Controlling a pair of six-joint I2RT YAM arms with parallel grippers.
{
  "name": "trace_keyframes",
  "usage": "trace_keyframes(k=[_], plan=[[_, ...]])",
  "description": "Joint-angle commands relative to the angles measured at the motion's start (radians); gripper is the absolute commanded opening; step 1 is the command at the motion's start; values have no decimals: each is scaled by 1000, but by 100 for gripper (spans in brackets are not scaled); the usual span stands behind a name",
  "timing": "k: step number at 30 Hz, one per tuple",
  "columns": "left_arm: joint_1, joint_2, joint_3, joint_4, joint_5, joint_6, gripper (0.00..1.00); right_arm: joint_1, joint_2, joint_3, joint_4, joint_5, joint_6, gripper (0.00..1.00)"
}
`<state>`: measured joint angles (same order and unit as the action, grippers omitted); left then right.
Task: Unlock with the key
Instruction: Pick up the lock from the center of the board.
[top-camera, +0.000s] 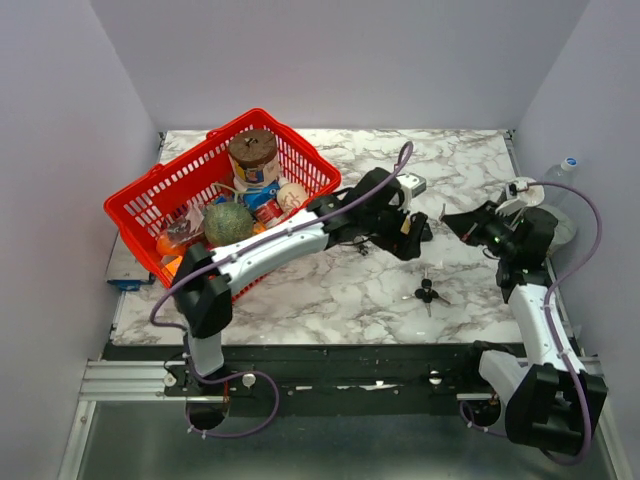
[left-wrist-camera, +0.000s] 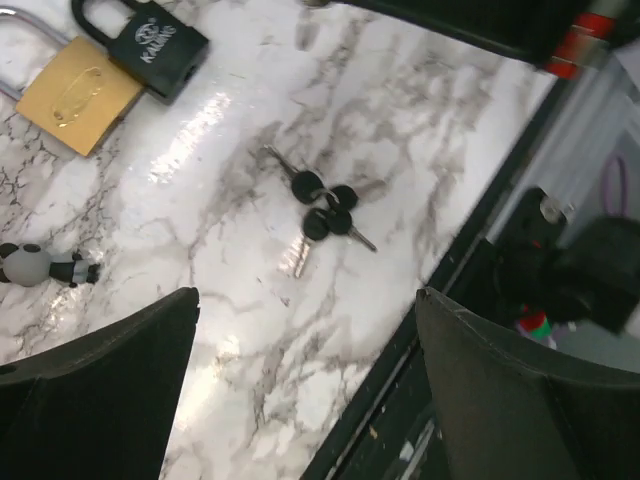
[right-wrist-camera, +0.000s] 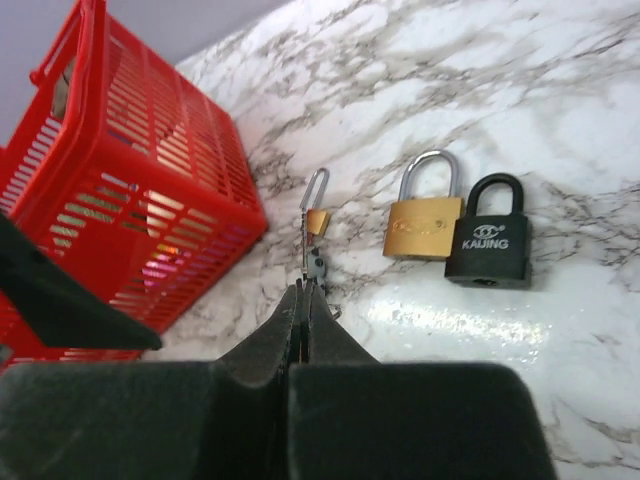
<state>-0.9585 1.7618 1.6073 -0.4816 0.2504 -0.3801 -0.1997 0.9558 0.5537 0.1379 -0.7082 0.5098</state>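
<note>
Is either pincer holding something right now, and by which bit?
The left pincer is open, empty. The right pincer is shut, apparently pinching a small key by its head.

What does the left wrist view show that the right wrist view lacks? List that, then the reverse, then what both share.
Left wrist only: the key bunch, a small panda figure and the open left claw.
Right wrist only: the red basket, and the shut right claw pinching a small key with a small padlock on the table behind it.
Both: the brass padlock and black padlock side by side on the marble table.
</note>
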Motion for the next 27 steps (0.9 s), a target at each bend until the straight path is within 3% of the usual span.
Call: trace_keyframes(k=[1,8,14,27], plan=[[30,201,192,-109,-161,-147,94,-61,-3,17,143,-100,94,1],[113,432,319,-184,-238,-218,94,-73,-35,2,160,-129,111,1],[130,499,309,-153,-243,-229,95,-73,1,0,170,-157,116,1],[129,654,450,-155,-301,-218,91,-73,11,-14,204,-183,131,1]])
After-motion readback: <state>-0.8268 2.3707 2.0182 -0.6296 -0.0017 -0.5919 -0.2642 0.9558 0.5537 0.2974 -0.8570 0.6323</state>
